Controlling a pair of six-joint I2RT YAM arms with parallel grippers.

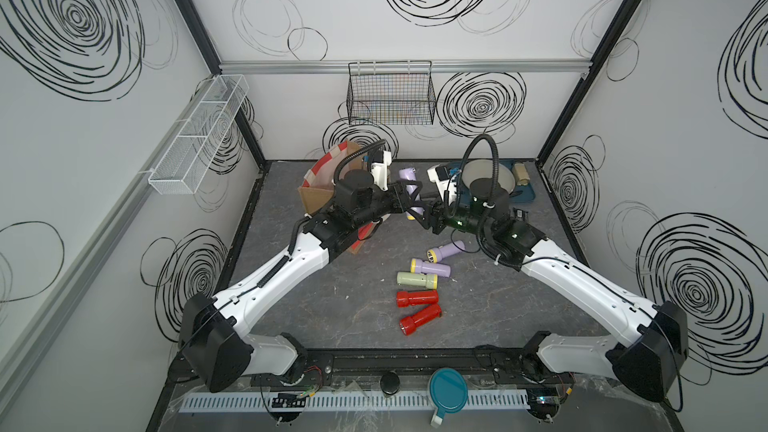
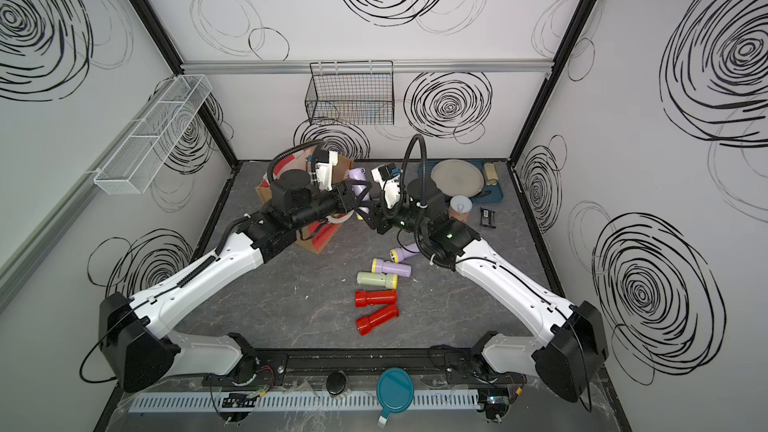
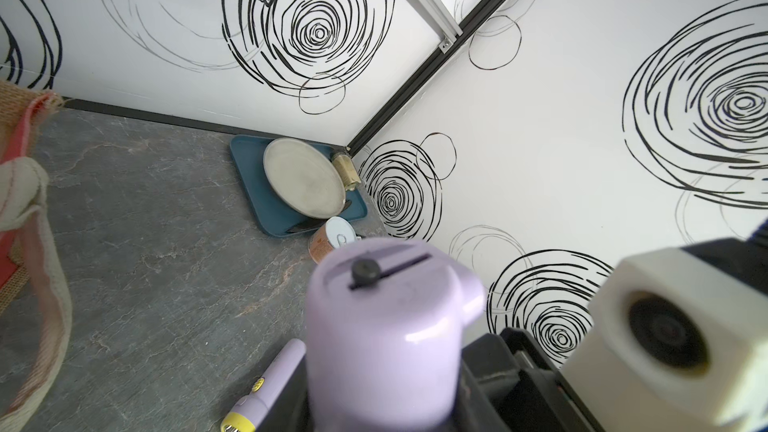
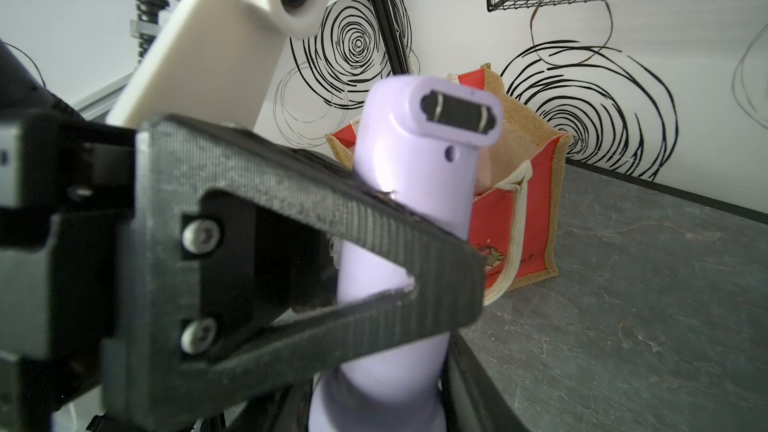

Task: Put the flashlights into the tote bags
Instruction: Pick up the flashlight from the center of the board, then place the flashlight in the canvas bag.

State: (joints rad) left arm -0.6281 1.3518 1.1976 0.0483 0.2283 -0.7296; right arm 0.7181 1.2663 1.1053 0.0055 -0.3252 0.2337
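- A mesh shelf (image 1: 195,139) hangs on the left wall above the edge of the bench (image 1: 332,317), clear of both arms.
- The bag (image 1: 316,198) stands upright near the back-left corner with its mouth open. In both top views the left arm crosses its near rim and hides much of it. A narrow strip of bare bench runs between the bag and the left wall.
- The left pincer (image 1: 408,197) sits just right of the bag, its jaws drawn narrow around the middle of the held torch (image 1: 408,176). The right wrist view shows one finger (image 4: 332,201) pressed against the lilac barrel.
- The held torch is off the bench, near upright, tail up and yellow head down. It is outside the bag's right rim and apart from it.
- The right pincer (image 1: 423,216) clamps the same torch lower down, near the head. The two pincers almost touch.
- Five more torches lie in a column at mid-bench: lilac torch (image 1: 449,249), second lilac torch (image 1: 431,268), green torch (image 1: 417,280), red torch (image 1: 417,297) and front red torch (image 1: 419,320).
- Bare bench opens on both sides of this column, out to each forearm and forward to the near edge.
- A tray (image 1: 524,196) fills the back-right corner and carries a plate (image 1: 478,174). In a top view a can (image 2: 460,206) stands just in front of it, beside the right arm.
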